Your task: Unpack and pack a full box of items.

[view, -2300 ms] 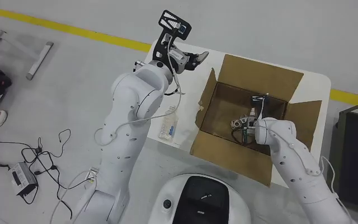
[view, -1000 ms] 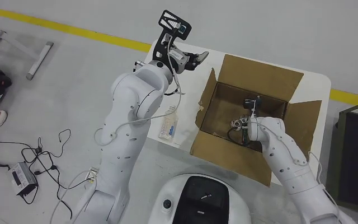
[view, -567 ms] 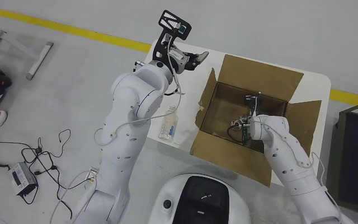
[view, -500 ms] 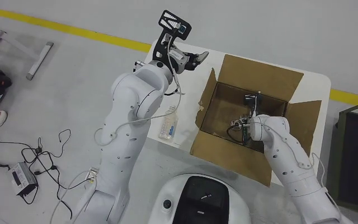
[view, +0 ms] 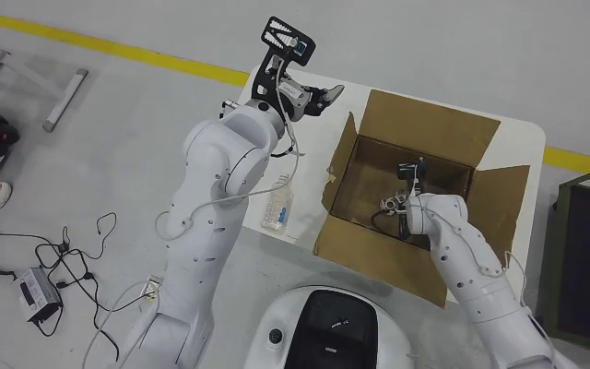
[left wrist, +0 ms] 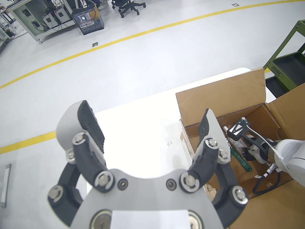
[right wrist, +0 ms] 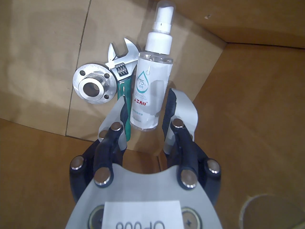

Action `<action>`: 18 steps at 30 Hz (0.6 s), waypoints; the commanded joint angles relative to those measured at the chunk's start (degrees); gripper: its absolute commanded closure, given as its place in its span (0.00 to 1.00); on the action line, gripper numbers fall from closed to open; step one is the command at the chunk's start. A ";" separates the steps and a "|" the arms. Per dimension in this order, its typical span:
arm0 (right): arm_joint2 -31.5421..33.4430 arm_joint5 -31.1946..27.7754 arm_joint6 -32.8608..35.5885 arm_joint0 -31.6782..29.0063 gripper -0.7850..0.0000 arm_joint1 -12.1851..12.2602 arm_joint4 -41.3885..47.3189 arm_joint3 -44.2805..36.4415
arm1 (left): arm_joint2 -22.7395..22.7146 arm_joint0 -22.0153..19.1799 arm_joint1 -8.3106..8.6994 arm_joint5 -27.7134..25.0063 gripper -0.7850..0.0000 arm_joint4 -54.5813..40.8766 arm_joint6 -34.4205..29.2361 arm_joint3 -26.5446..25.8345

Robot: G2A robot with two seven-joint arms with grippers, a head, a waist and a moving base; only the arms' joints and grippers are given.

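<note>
Black pads of the right pincer (right wrist: 147, 101) stood spread around the base of the spray bottle (right wrist: 150, 82), which lay in the box (right wrist: 250, 84) against the wrench (right wrist: 120, 69). It needed to close squarely, without catching the wrench handle. The left pincer (left wrist: 145, 109) hung spread.

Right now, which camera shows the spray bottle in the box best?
The right wrist view: the spray bottle lies full length on the box floor between the right gripper's open fingers, beside the wrench. The left wrist view catches a sliver far off past that gripper; the top view has the arm over it.
</note>
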 commanded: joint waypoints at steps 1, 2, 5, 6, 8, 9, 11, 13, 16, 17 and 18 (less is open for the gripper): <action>-0.28 -0.04 -0.24 0.33 0.55 -0.26 0.20 0.88 | 0.00 0.00 0.00 0.00 0.00 0.00 0.00 0.00; -0.48 -0.07 -0.38 0.52 0.55 -0.41 0.20 1.45 | 0.00 0.00 0.00 0.00 0.00 0.00 0.00 0.00; -0.98 -0.23 -0.81 1.13 0.55 -0.87 0.53 3.02 | 0.00 0.00 0.00 0.00 0.00 0.00 0.00 0.00; -1.16 -0.35 -0.82 1.37 0.55 -1.01 0.53 3.67 | 0.00 0.00 0.00 0.00 0.00 0.00 0.00 0.00; -1.40 -0.39 -1.18 1.80 0.55 -1.31 0.75 4.77 | 0.00 0.00 0.00 0.00 0.00 0.00 0.00 0.00; -1.53 -0.50 -1.38 2.01 0.55 -1.46 0.88 5.30 | 0.00 0.00 0.00 0.00 0.00 0.00 0.00 0.00; -1.76 -0.67 -1.62 2.37 0.55 -1.76 1.35 6.52 | 0.00 0.00 0.00 0.00 0.00 0.00 0.00 0.00; -2.09 -0.75 -1.96 2.81 0.58 -2.06 1.38 7.66 | 0.00 0.00 0.00 0.00 0.00 0.00 0.00 0.00; -2.25 -0.55 -2.21 3.24 0.63 -2.45 1.69 8.40 | 0.00 0.00 0.00 0.00 0.00 0.00 0.00 0.00; -2.29 -0.61 -2.29 3.32 0.64 -2.54 1.60 8.52 | 0.00 0.00 0.00 0.00 0.00 0.00 0.00 0.00; -2.27 -0.66 -2.37 3.38 0.66 -2.61 1.55 8.69 | 0.00 0.00 0.00 0.00 0.00 0.00 0.00 0.00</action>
